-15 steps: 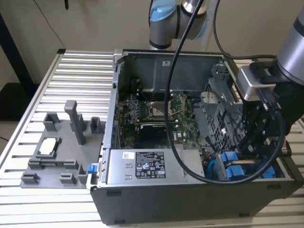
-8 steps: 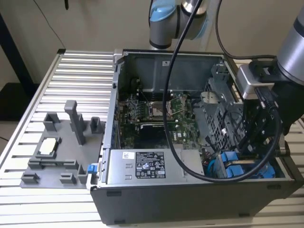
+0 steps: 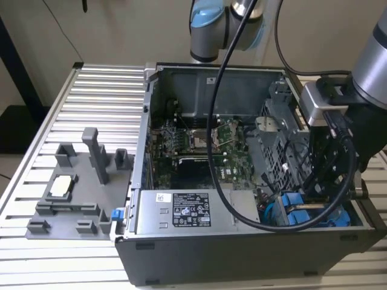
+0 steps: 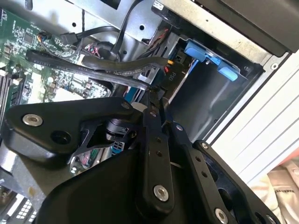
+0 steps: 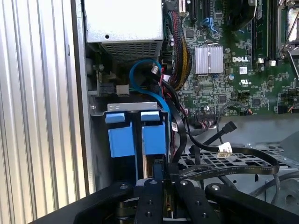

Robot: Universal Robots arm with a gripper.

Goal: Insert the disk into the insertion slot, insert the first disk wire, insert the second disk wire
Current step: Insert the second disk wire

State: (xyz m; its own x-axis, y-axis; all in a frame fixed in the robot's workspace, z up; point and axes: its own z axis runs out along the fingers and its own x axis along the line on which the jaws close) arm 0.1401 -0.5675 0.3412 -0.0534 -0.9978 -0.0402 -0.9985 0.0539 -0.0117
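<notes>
Plain beige wall [image 3: 103,30] behind the workspace, ribbed silver metal table [image 3: 91,96] of parallel slats under even indoor light, grey plastic holder tray [image 3: 72,193] on the table toward the exterior view's left, dark post [image 3: 15,66] standing at the far left edge

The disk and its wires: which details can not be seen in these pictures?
- Disk: first wrist view, its body is hidden behind its blue front, so how deep it sits is unclear.
- Gripper: both wrist views, what its fingertips touch is hidden by its own black linkage.
- Drive cage: exterior view, partly hidden by the arm.
</notes>
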